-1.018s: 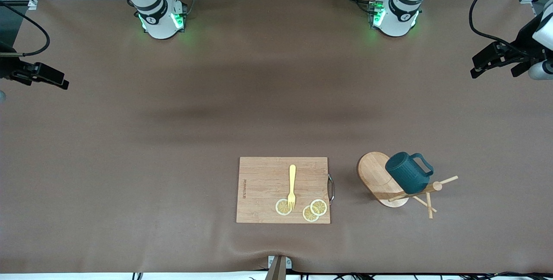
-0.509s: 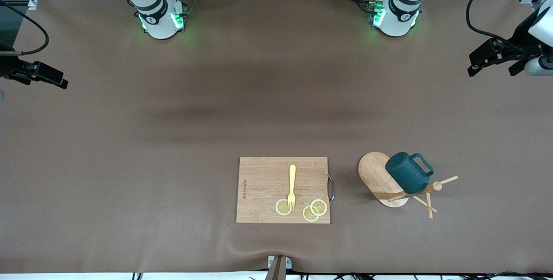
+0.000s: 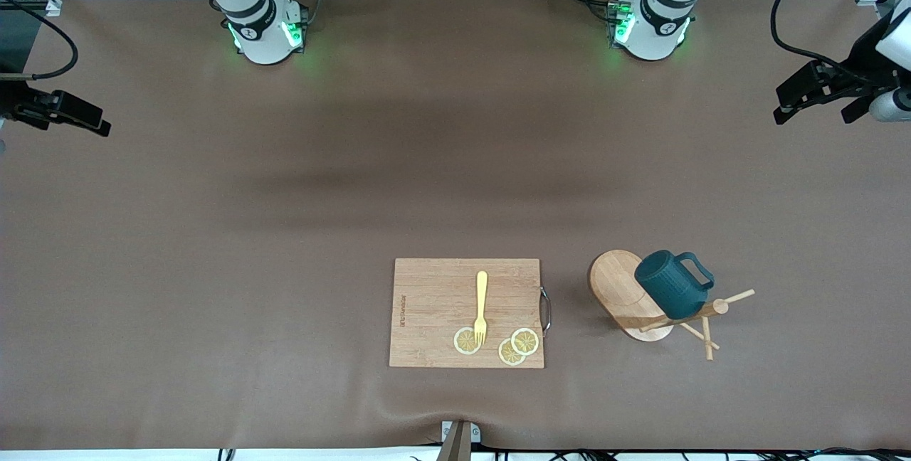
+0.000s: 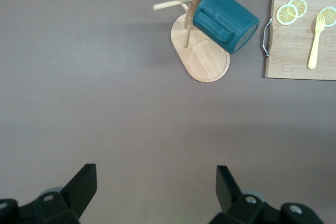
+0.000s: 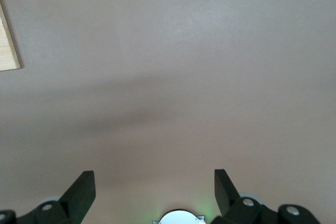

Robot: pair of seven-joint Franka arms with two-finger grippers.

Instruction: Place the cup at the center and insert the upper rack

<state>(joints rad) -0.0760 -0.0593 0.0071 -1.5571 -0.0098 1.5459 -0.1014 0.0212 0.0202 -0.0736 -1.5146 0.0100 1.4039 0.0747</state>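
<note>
On the brown table (image 3: 213, 233), in the front view, a dark teal cup (image 3: 671, 285) hangs tilted on a peg of a small wooden rack (image 3: 683, 315), above the rack's oval base (image 3: 618, 289). The rack stands toward the left arm's end of the table, just beside a wooden cutting board (image 3: 434, 304) that carries a yellow fork (image 3: 481, 308) and three lemon slices (image 3: 525, 341). The left gripper (image 3: 811, 94) hangs high over the table's edge at the left arm's end, well apart from the rack. The right gripper (image 3: 64, 112) hangs over the table's edge at the right arm's end, waiting.

In the left wrist view, the left gripper (image 4: 156, 187) looks down from well above; its two dark fingers (image 4: 84, 182) stand wide apart with bare table between them, grasping nothing. The cup (image 4: 226, 20), rack (image 4: 194, 3) and board (image 4: 299, 45) all show far below.

In the right wrist view, the right gripper (image 5: 155, 190) is likewise spread wide over bare table (image 5: 168, 77), holding nothing; only a corner of the board (image 5: 6, 45) shows.

The cup is on the rack, not at the table's center, and neither arm is engaged with it. This would fit the cup waiting to be taken off for the center, or hung back on an upper peg afterward. Any grasp of the cup would call for clearing the peg along its slant.
</note>
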